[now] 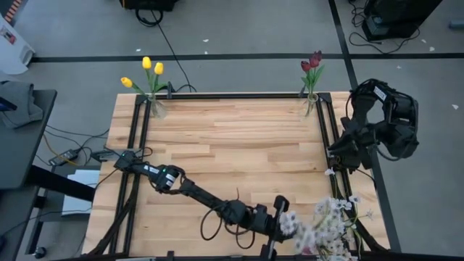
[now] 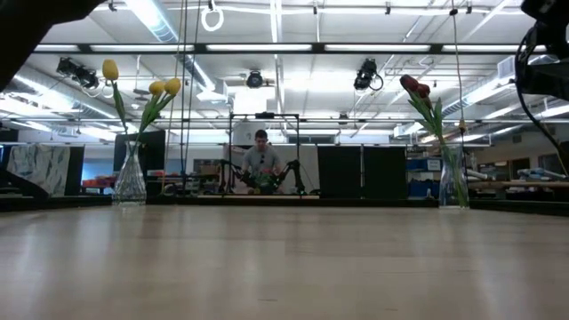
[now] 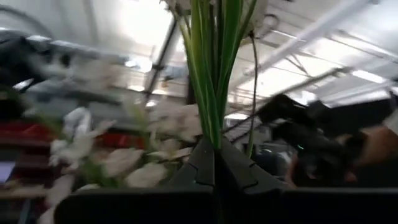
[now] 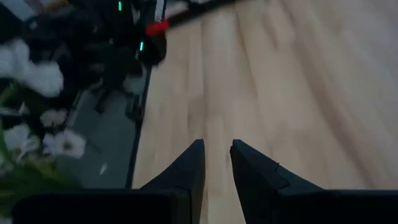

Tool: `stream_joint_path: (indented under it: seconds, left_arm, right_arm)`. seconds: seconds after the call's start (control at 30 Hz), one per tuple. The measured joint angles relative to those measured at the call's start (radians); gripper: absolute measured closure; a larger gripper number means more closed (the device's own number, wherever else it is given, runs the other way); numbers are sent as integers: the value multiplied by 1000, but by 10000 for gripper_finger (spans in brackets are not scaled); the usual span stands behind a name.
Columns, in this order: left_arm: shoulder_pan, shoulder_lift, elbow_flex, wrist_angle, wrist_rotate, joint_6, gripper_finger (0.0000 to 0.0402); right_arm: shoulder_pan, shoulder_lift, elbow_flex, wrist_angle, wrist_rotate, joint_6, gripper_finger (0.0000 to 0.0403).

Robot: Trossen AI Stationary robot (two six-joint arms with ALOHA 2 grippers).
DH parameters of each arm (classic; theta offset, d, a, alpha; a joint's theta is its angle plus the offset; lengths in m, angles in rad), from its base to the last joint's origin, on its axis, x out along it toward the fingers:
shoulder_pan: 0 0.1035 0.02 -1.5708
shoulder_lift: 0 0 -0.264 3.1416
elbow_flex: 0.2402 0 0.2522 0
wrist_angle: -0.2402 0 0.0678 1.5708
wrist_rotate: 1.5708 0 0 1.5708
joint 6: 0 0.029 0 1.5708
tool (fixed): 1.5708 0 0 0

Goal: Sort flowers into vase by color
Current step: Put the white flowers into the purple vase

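Yellow tulips stand in a glass vase at the table's far left corner. Dark red tulips stand in a second vase at the far right. A cluster of whitish blossom sprays sits at the near right edge. My left gripper reaches across the near edge and is shut on green stems, with white blossoms around it. My right gripper hovers over the right edge of the table, open, with nothing between its fingers. My left gripper pinches a bundle of several thin green stems and leaves between its two fingertips. The fingers slant upward, and the stems rise on from the tips. Whether the stems' lower end rests on anything is hidden.
A black frame runs along the table's left and right sides. The middle of the wooden tabletop is bare. A person is at another bench far behind the table. A black cable loops beside my left arm.
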Motion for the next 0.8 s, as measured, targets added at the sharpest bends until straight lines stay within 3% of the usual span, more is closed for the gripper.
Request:
stream_joint_path:
  seconds: [0.17,0.37,0.47,0.57,0.8]
  left_arm:
    - [-1,0,0,61,-78,-70,400]
    - [-18,-1,0,60,-75,-81,400]
    - [-42,-1,0,60,-91,-44,400]
    - [-67,-1,0,121,-194,34,400]
    - [-95,-1,0,353,-404,160,400]
  right_arm:
    - [-36,0,0,-1,-216,48,312]
    - [-67,3,0,-3,-387,89,312]
    - [-73,7,-12,-2,-538,147,312]
    - [-72,16,-63,53,-692,223,312]
    - [-70,72,-246,334,-753,102,312]
